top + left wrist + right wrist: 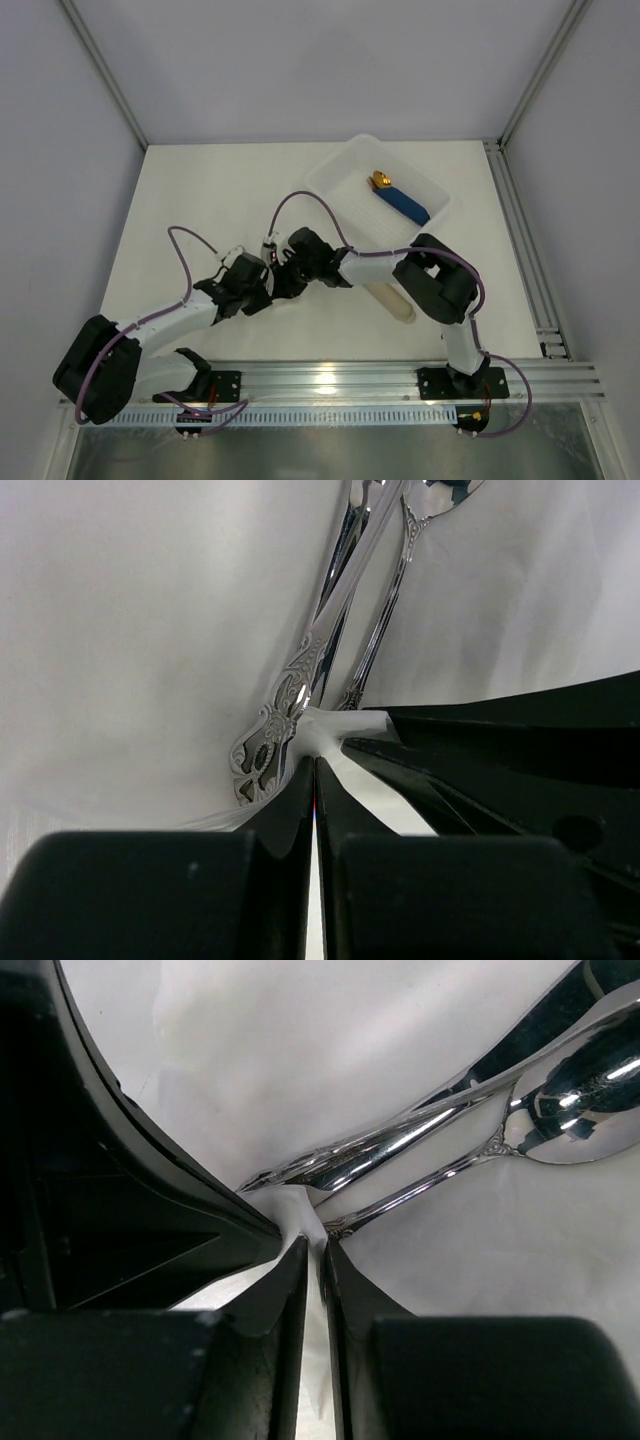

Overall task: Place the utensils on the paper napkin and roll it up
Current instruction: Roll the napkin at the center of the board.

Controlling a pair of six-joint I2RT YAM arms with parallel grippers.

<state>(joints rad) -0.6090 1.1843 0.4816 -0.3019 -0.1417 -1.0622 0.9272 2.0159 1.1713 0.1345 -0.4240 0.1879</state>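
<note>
The utensils point(300, 680) are slim ornate silver pieces lying together on the white paper napkin point(150, 630). A raised peak of the napkin stands beside their handle ends. My left gripper point(315, 762) is shut on that peak. From the other side, my right gripper point(313, 1244) has its jaws a narrow gap apart, with the same napkin point(290, 1210) fold standing between them. The utensils point(400, 1145) run off to the upper right, ending in a spoon bowl point(580, 1100). In the top view the left gripper point(262, 290) and right gripper point(285, 275) meet mid-table and hide the utensils.
A white plastic tray point(330, 175) stands at the back right and holds a blue-handled gold-tipped piece point(405, 203). A beige oblong sleeve point(392, 300) lies under the right arm near the front rail. Frame posts rise at both back corners.
</note>
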